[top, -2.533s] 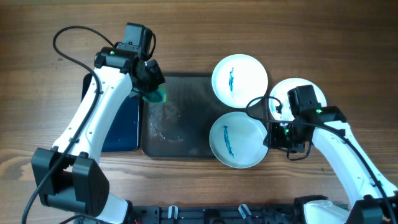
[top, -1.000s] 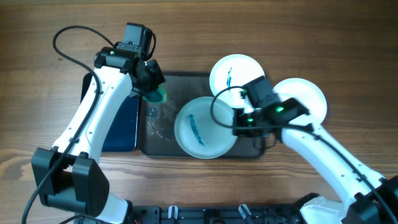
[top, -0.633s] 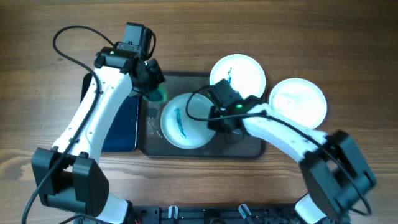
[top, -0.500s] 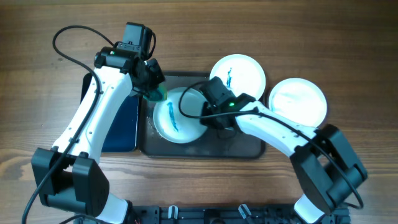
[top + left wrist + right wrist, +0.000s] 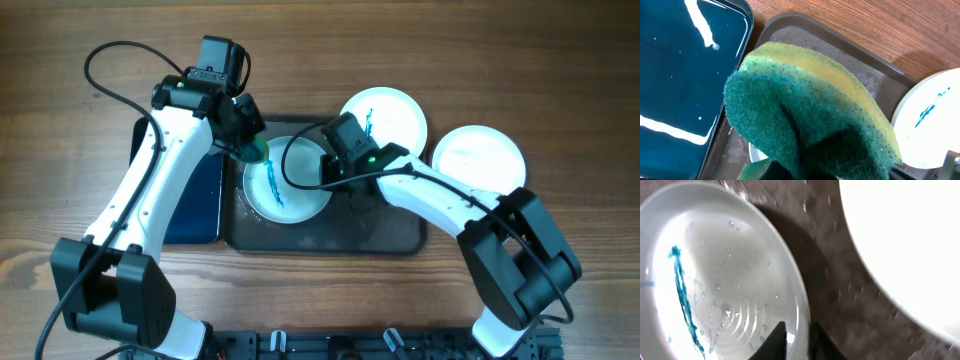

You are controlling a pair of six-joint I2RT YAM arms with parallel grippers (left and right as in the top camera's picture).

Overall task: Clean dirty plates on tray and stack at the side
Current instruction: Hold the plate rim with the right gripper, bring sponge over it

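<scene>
Right arm stretched across tray, jaws pinching plate rim, left jaws gripping sponge

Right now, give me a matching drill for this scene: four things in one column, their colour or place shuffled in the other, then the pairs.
Things:
1 sponge
2 gripped plate
3 far-right plate
4 narrow tray

Descriptions:
A plain white, on the table right of the large tray
B green and yellow, held by the left gripper
C dark and glossy, left of the large tray
D blue streak, rim held in the right gripper

Pairs: 1-B, 2-D, 3-A, 4-C.
</scene>
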